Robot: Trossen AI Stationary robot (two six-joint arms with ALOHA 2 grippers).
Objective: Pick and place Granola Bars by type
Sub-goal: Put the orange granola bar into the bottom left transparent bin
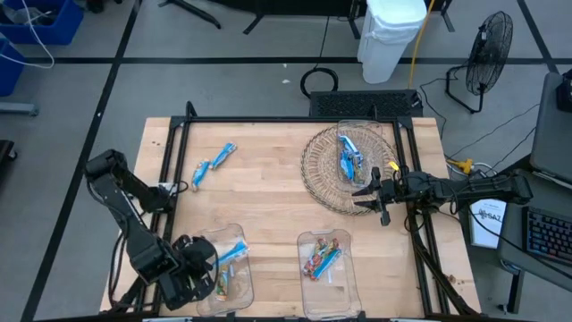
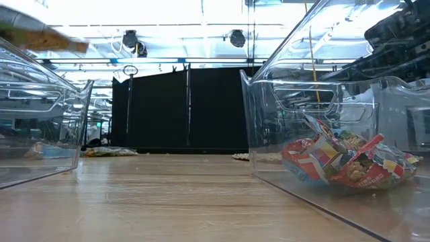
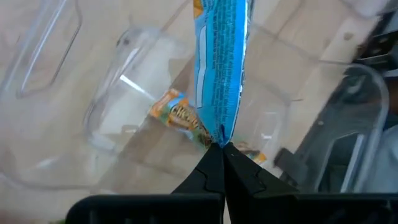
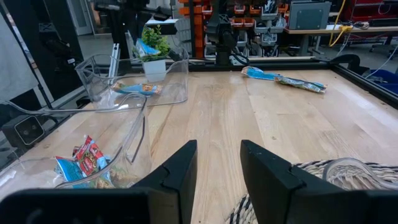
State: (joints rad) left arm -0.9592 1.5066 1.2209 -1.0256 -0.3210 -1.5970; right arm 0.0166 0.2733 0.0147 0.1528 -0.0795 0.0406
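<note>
My left gripper (image 3: 222,149) is shut on a bright blue granola bar (image 3: 221,68) over the left clear bin (image 1: 234,284); an orange-and-tan wrapped bar (image 3: 181,116) lies in that bin. The right clear bin (image 1: 344,268) holds multicoloured bars (image 2: 344,161). Two blue bars (image 1: 214,161) lie flat on the table's far left. More blue bars (image 1: 349,156) lie in the round wicker basket (image 1: 317,170). My right gripper (image 4: 217,165) is open and hovers by the basket's near right rim (image 1: 371,190), touching nothing. My left gripper pinches the blue bar by the crimped end of its wrapper (image 3: 221,138) between its two fingertips. The bar runs straight on from the fingers, over the left bin (image 1: 234,253). Whether its far end touches the bin, I cannot tell.
A black frame (image 1: 268,120) edges the wooden table. The bare wood between the basket, the loose bars and the two bins is free (image 1: 268,197). A white bin (image 1: 391,36) and a fan (image 1: 490,45) stand on the floor beyond the far edge.
</note>
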